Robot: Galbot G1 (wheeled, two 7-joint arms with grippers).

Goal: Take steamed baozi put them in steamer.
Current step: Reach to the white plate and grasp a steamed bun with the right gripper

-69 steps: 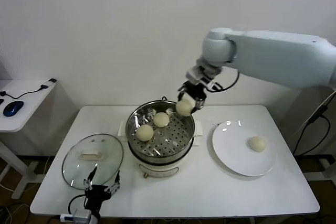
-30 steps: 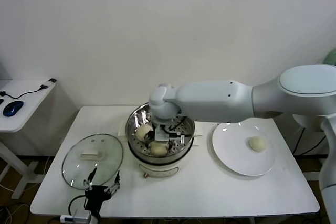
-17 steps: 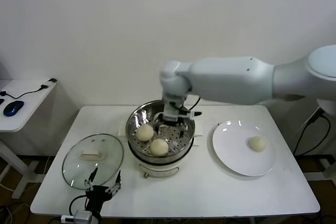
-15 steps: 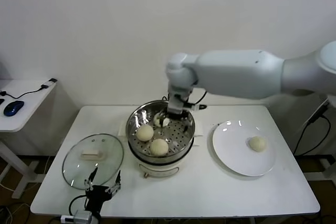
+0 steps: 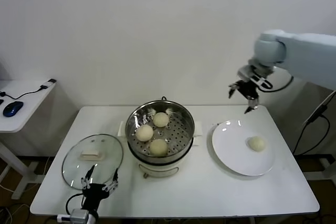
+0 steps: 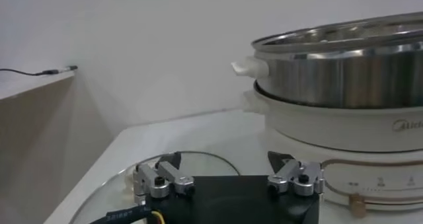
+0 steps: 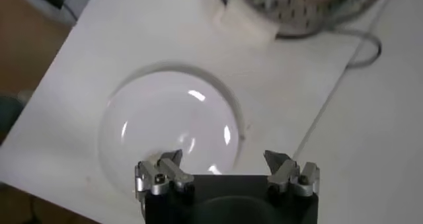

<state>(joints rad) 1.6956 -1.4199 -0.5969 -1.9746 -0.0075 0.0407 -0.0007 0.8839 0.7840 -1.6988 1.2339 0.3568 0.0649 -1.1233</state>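
The steamer (image 5: 160,129) is shiny silver steel, its inner tray dotted with a regular pattern of small holes, and sits on a white base (faint grey lettering shows on it in the left wrist view). Three cream-white steamed baozi (image 5: 158,147) lie in it at frame centre; a fourth, same colour, rests on the plain white plate (image 5: 233,156) at right. The glass lid (image 5: 92,161), lower left, is clear with a white handle. The table (image 5: 210,192) is white. A blue mouse (image 5: 12,108) sits at far left.
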